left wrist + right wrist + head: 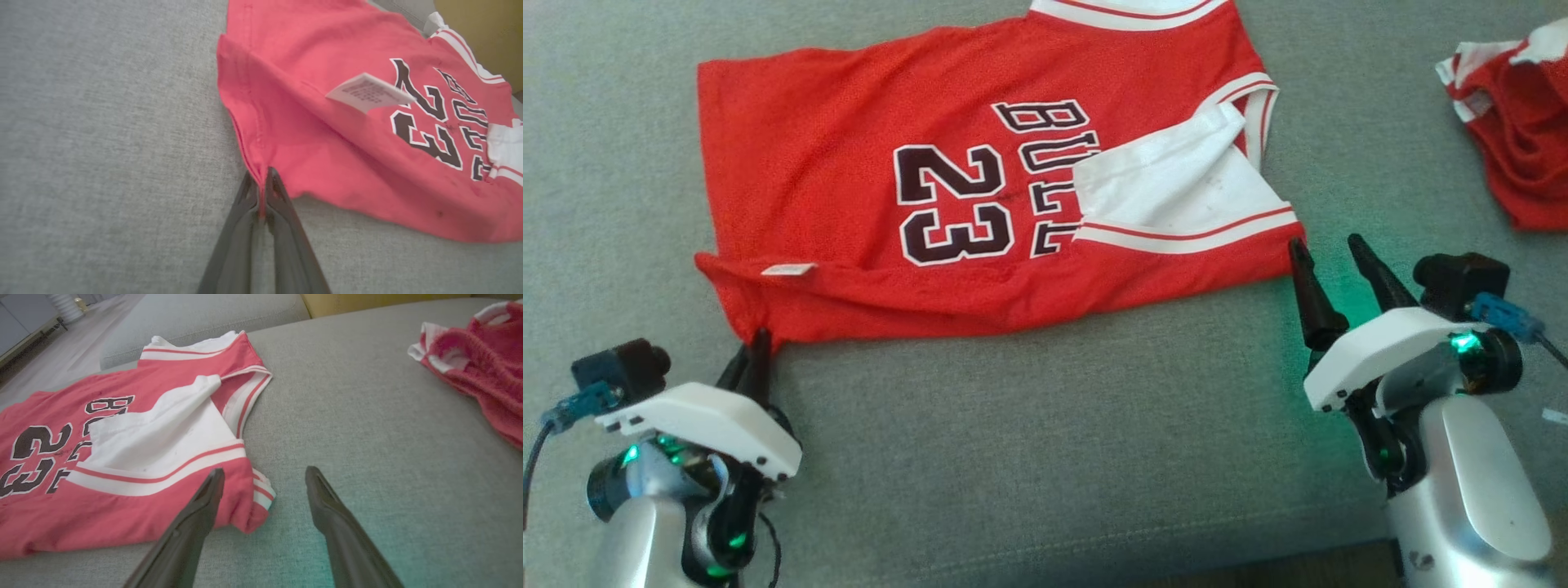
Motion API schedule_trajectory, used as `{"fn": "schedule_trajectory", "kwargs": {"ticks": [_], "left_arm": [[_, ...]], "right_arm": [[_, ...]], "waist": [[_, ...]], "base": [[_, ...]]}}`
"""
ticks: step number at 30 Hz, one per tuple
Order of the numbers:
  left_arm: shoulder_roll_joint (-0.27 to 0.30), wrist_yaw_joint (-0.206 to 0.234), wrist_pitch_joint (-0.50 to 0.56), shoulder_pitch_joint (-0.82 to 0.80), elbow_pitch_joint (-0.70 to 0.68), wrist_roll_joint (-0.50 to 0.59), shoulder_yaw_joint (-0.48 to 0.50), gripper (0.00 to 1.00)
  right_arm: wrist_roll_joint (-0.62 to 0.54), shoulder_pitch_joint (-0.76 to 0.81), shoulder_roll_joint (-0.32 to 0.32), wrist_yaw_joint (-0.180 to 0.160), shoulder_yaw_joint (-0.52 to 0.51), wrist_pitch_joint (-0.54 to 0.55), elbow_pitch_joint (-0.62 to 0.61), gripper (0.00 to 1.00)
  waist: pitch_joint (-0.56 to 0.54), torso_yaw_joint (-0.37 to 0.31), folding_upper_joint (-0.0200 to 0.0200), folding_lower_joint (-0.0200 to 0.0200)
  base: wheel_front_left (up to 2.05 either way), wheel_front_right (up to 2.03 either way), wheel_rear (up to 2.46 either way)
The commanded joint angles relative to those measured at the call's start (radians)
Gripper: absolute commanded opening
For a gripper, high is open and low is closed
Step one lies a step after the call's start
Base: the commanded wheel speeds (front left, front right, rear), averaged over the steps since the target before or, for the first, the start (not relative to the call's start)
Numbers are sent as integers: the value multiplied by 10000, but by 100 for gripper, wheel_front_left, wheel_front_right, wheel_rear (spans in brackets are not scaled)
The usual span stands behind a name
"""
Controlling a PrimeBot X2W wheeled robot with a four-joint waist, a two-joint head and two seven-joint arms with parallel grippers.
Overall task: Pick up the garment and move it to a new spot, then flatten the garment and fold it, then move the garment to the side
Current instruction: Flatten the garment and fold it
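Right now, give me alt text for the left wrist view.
The left gripper is shut on the corner of a red jersey numbered 23, lying on a grey cushion. A white label sticks up from it.

The left gripper [756,336] and right gripper [1325,242] are built alike: two long, tapered black fingers [1311,286] set in a white shell [1372,347]. Silver forearms [1478,490] are dotted with green lights [1464,343], and black wrist cameras [1454,278] are fitted with blue-plugged cables [1507,314].

"23" and partly covered "BULL" on red jersey [833,155]
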Motion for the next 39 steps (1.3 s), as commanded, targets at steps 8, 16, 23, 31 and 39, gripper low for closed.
{"fn": "schedule_trajectory", "kwargs": {"ticks": [8,16,23,31,39], "left_arm": [[166,22,-378,-126,-776,-27,322,0],[92,-60,-634,-211,-658,-87,258,0],[251,-192,-794,-388,-646,-99,286,0],[518,-162,-703,88,-1505,-51,336,0],[533,16,-248,1688,-2648,-103,150,0]], "right_arm": [[280,-301,10,-9,185,661,448,100],[926,-869,22,-9,332,853,1391,36],[1361,-1220,-54,-9,468,916,1370,0],[1994,-420,-598,-9,78,1698,-214,0],[2106,1568,-653,-9,-549,2741,-2145,0]], "waist": [[34,365,0,0],[9,483,0,0],[-156,518,0,0],[-583,531,0,0],[-950,493,0,0]], "base": [[0,0,0],[0,0,0],[0,0,0],[0,0,0],[0,0,0]]}}
